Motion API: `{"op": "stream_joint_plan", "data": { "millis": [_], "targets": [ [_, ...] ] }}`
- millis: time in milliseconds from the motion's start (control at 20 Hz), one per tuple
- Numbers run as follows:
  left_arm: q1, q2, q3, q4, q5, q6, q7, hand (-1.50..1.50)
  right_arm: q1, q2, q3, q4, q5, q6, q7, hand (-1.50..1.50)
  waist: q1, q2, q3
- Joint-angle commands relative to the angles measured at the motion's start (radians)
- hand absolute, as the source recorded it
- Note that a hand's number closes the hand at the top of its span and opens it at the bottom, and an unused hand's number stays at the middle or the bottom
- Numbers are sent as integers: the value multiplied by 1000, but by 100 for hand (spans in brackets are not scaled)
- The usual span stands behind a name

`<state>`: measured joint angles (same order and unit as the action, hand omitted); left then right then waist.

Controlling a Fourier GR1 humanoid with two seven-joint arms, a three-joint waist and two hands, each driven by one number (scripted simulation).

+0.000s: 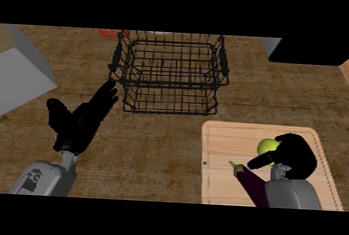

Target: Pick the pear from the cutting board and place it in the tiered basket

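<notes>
A yellow-green pear [265, 145] lies on the light wooden cutting board [230, 167] at the lower right. My right hand [295, 153] sits over it, fingers and thumb curled round the pear, hiding most of the fruit. The black wire tiered basket [171, 72] stands at the top centre, behind the board. My left hand [81, 119] is at the left, left of the basket's front corner, with straight fingers pointing up and nothing in it.
A dark purple eggplant [249, 182] lies on the board just beside my right forearm. A grey box [13, 78] sits at the left edge, a black block [314, 50] at the top right, and a small red thing [108, 33] behind the basket.
</notes>
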<state>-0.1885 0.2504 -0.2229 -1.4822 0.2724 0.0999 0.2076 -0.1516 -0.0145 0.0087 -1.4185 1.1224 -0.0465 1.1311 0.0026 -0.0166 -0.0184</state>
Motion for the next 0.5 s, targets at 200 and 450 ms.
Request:
{"op": "stream_joint_plan", "data": {
  "millis": [200,450],
  "targets": [
    [25,28,46,-23,15,-43,1,0,-32,13,36,150,59,-97,66,150,7,18,19],
    [-52,4,65,58,6,-51,13,0,33,13,160,29,63,-109,33,150,-5,17,18]
  ]
}}
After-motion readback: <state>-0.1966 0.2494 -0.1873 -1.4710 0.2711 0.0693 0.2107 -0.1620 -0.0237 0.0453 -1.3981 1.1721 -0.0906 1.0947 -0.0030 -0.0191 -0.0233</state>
